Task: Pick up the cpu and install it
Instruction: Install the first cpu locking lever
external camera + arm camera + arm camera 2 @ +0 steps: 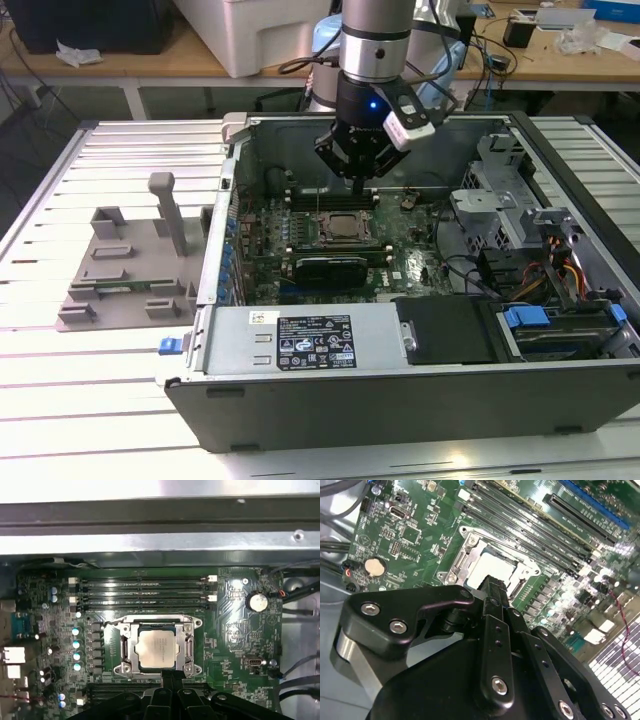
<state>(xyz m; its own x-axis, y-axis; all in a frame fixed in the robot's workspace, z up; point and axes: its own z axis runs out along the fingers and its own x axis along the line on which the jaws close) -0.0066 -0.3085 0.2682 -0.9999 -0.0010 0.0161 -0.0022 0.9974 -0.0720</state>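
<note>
The cpu [159,647] lies flat in the socket frame [124,652] on the motherboard [235,630], inside the open computer case [400,400]. The gripper [172,676] hangs just above one edge of it, fingers pressed together and holding nothing. The chip is probably light, stiff and fragile, with a slick metal top, so it is best pinched by opposite rim edges.

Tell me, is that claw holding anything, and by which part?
Nothing. The cpu lies in the socket; the gripper hangs above it, shut and empty.
</note>
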